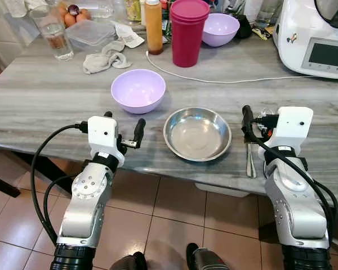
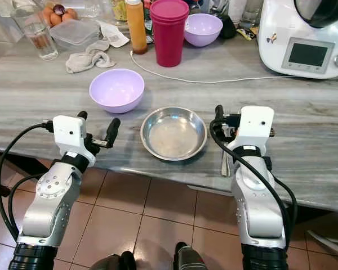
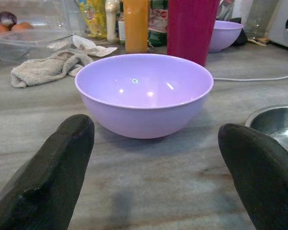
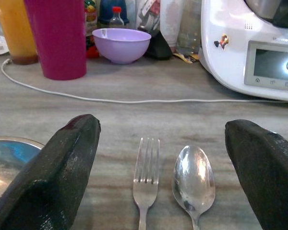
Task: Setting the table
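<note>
A lilac plastic bowl (image 1: 138, 90) stands on the grey marble table (image 1: 39, 95). To its right, near the front edge, sits a shallow steel bowl (image 1: 197, 134). My left gripper (image 1: 124, 125) is open at the table's edge, just in front of the lilac bowl (image 3: 144, 93) and short of touching it. A fork (image 4: 145, 179) and a spoon (image 4: 194, 179) lie side by side right of the steel bowl. My right gripper (image 4: 163, 122) hovers over them, open, one finger on each side. In the head views the right wrist covers most of the cutlery (image 1: 250, 160).
At the back stand a stack of magenta cups (image 1: 188, 31), a second lilac bowl (image 1: 221, 28), an orange bottle (image 1: 154, 25) and a white kitchen appliance (image 1: 315, 36). A white cable (image 1: 214, 80) crosses the table. Back left: a cloth (image 1: 104, 56), a glass (image 1: 55, 34), a plastic box (image 1: 90, 34).
</note>
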Motion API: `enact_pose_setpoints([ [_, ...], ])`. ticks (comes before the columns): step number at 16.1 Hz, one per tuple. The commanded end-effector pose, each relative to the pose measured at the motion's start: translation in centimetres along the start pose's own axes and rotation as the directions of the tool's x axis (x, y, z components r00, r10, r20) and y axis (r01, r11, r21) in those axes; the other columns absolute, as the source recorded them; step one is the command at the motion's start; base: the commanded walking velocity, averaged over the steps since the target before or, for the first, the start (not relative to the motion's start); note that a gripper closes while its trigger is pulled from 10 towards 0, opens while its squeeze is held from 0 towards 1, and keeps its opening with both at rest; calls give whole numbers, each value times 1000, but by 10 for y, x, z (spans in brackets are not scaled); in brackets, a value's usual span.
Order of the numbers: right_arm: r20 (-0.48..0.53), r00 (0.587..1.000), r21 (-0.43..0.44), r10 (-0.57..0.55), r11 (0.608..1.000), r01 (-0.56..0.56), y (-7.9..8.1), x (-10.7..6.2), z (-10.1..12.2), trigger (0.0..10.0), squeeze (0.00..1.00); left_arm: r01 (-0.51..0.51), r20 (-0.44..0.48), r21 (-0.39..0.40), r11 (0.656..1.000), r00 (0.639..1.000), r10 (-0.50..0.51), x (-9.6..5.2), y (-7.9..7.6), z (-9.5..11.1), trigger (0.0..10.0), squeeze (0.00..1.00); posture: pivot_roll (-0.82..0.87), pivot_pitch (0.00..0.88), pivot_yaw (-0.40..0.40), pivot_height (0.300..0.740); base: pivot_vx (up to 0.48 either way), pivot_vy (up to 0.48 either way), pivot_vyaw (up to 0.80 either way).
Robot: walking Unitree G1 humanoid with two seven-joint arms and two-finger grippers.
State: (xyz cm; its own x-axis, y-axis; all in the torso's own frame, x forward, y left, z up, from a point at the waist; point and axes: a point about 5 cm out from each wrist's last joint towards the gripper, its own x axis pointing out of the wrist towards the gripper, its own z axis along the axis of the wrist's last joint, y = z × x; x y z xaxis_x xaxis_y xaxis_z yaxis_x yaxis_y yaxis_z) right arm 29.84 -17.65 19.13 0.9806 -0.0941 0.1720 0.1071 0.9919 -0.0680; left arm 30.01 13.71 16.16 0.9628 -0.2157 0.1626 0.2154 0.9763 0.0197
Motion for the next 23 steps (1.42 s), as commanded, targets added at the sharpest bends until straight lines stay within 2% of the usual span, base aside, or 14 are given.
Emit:
enact_pose_setpoints([
  [1,-31,999,22,-7,1000,8,-1,1,-3,10000,0,2,-7,-8,1000,1000,-2,1,1,-1,10000,0,-228,195,34,740,0,0,0],
  [6,-12,1000,49,25,999,-24,3,-1,0,10000,0,-6,-14,-20,1000,1000,5,1,1,-2,10000,0,-229,196,35,740,0,0,0],
  [17,-19,1000,50,20,999,-19,3,0,-1,10000,0,-18,-27,-18,1000,999,18,1,2,-5,10000,0,-229,196,35,740,0,0,-767],
  [23,-3,1000,39,19,999,-19,3,1,1,10000,0,-22,-29,-8,1000,999,21,2,2,-5,10000,0,-227,194,31,740,0,0,0],
])
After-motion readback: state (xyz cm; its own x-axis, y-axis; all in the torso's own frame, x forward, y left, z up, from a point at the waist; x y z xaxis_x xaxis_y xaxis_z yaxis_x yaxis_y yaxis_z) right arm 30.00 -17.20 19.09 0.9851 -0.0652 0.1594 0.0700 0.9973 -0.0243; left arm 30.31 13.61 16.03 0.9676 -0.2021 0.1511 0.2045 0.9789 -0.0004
